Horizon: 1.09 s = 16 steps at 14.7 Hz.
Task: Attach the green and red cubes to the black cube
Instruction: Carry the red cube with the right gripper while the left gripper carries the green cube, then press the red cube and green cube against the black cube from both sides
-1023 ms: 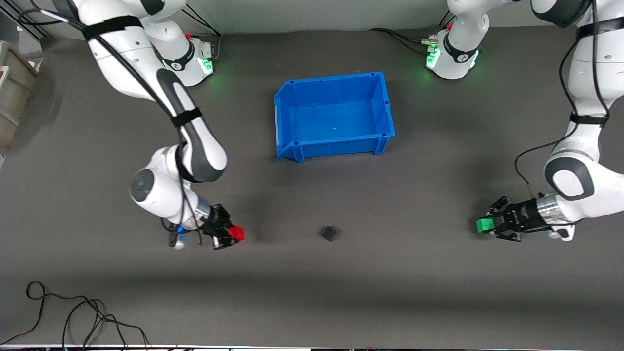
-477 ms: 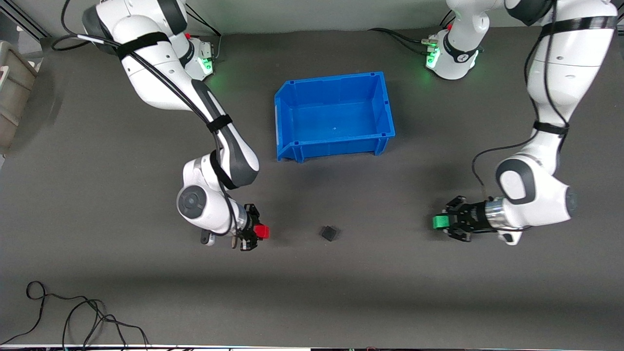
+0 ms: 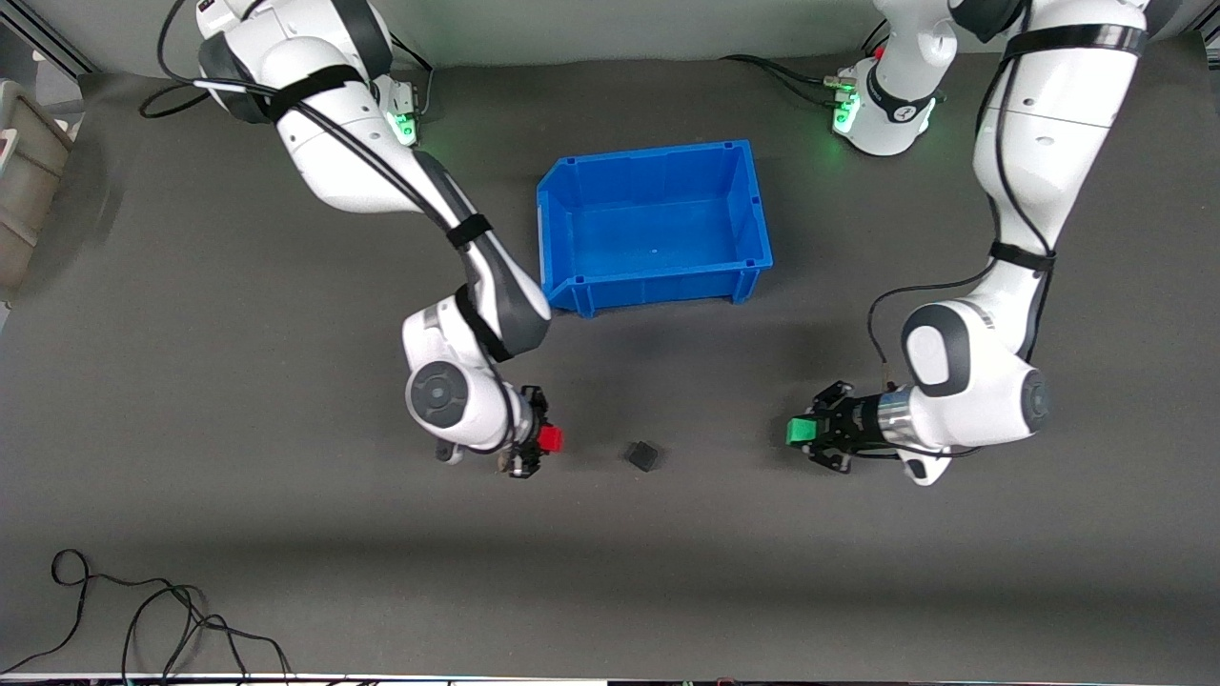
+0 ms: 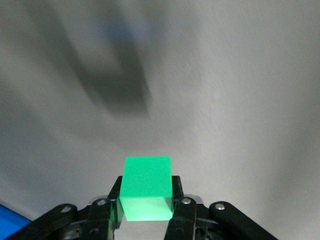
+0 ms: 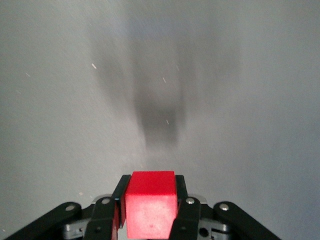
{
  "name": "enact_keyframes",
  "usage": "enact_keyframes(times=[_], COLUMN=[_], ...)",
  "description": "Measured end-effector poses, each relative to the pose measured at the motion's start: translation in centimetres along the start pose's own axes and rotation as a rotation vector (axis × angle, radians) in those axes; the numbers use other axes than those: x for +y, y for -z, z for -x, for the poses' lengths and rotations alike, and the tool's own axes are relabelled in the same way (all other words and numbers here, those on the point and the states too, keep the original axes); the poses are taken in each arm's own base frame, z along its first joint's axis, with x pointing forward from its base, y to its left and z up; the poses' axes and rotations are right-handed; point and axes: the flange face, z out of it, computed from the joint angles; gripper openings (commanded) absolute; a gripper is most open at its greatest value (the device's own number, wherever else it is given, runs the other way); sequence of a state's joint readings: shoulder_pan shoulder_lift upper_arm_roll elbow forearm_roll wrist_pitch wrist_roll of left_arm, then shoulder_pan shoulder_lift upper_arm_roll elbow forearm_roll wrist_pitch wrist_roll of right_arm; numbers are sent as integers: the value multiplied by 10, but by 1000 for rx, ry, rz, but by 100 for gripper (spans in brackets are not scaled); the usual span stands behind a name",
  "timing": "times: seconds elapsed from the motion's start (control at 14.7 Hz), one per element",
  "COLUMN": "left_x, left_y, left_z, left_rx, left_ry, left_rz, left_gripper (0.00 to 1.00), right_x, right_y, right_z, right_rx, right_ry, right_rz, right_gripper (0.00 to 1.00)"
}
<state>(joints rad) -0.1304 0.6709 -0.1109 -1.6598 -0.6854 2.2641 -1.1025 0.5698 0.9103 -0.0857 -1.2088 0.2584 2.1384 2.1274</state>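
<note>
Here the gray table (image 3: 191,381) carries everything, and the black cube serves as the landmark. The two white Franka arms come next in bulk: the right arm (image 3: 381,181) reaches down from its base toward the cube's level, and the left arm (image 3: 1029,191) does the same from its own base.

The blue bin (image 3: 654,225) stands open and farther from the front camera than the black cube, well apart from it. A tangle of black cable (image 3: 143,619) lies nearer to the front camera than the cube, out toward the right arm's end of the table.

The right gripper (image 3: 536,440) hangs over the table just beside the black cube, toward the right arm's end, its jaws clenched on the red cube (image 3: 550,438); the right wrist view shows that cube (image 5: 151,202) pinched between both fingers. The left gripper (image 3: 818,434) hangs over the table toward the left arm's end, apart from the black cube by a wider gap, its jaws clamped on the green cube (image 3: 799,433), seen squeezed between the fingers in the left wrist view (image 4: 147,187).

The black cube (image 3: 643,455) itself rests on the table between the two grippers, touching neither.
</note>
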Motion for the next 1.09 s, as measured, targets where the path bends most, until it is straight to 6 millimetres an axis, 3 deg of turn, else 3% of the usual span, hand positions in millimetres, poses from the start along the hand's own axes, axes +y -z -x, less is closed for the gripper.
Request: enact_keyframes(times=[0.27,0.68,1.09], left_x=[16,37,44], left_y=[-27,-68,-111], left_z=[26,54,83], left_rx=[-8,-23,15], left_ry=[-38,-18,62], left_rz=[-5,-7,81], left_gripper=[0,0,0], right_x=[1,-4,21], right_y=[-21,-40,-63], right_z=[23,29,50], right_rx=[-13,-39,-23], right_ry=[-62,-168,-176], right_rz=[-25,-60,-41], right_gripper=[0,0,0])
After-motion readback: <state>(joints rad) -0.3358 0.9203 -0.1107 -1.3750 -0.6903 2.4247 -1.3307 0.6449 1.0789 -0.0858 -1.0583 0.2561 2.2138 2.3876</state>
